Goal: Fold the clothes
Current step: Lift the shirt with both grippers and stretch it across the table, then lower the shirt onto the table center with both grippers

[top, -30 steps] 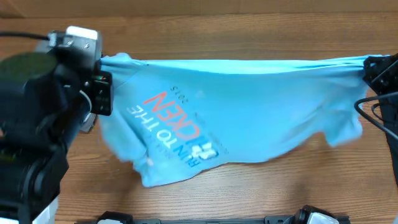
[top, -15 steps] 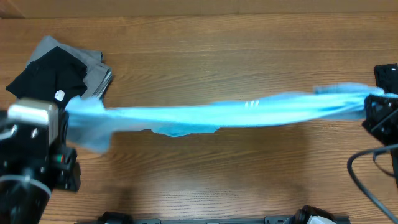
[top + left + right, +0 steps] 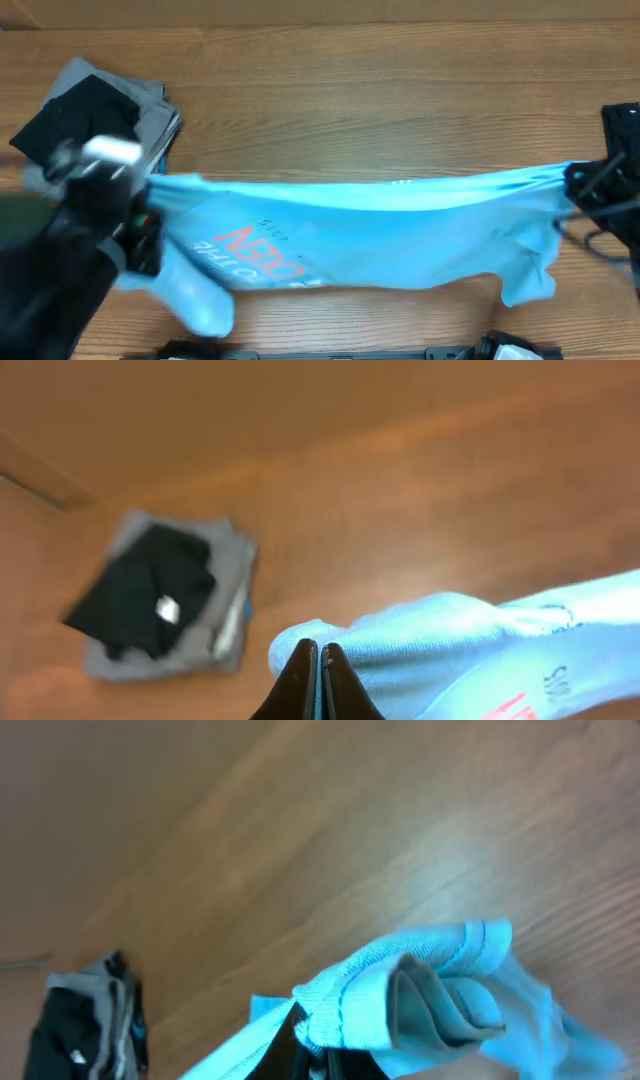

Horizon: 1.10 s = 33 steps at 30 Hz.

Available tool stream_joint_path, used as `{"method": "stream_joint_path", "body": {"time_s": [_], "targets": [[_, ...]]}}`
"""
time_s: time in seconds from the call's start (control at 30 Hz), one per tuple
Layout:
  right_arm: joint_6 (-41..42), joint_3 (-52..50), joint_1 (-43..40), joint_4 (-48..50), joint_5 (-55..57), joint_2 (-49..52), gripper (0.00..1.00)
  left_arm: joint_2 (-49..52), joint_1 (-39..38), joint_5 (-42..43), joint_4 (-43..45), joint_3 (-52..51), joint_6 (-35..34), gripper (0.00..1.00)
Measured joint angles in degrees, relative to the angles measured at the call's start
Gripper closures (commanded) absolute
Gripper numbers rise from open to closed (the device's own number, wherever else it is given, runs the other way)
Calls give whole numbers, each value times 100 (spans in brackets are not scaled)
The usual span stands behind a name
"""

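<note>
Warm even light, no glare; overhead: left arm [image 3: 60, 265], T-shirt [image 3: 400, 230] motion-blurred; 2 wrist views soft, folded pile [image 3: 160, 595] unfocused.

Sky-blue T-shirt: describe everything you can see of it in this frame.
The sky-blue T-shirt is soft knit fabric, stretched wide above the wooden table between both arms. The left gripper is shut on one hemmed edge, the right gripper on the bunched opposite end. Its top edge runs taut; the rest sags in loose folds. Orange-red and white lettering shows upside down near the left gripper. Whether it touches the table cannot be told.
</note>
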Motion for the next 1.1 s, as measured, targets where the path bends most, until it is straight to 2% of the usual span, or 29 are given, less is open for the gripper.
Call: {"method": "stream_joint_path", "body": {"time_s": [0.2,0.5,0.6,0.67,0.7,0.9,0.97,1.03,1.1], "targets": [[-11,-807,0,470,63,960,96,1097,0,413,479,-807,2,96],[-11,-1504,0,1239,90,2168,96,2326,-22,1056,1016,-1344,4,96],[-26,-1801,0,1438,87,2575,90,2776,-68,1139,1036,-1517,4,96],[-107,-1934,0,1556,94,2752,92,2992,-129,1169,1043,-1591,4,96],[-157,-1961,2,1609,94,2796,96,3067,-164,1185,1067,-1615,4,96],[-223,-1967,0,1659,92,2789,96,3051,-295,1224,1222,-1635,4,96],[-225,-1967,2,1655,90,2789,90,3045,-304,1224,1224,-1635,4,96],[-262,-1967,2,1668,90,2789,96,3042,-304,1224,1224,-1635,4,96],[-280,-1967,0,1665,94,2789,96,3042,-304,1226,1222,-1635,4,96]]}}
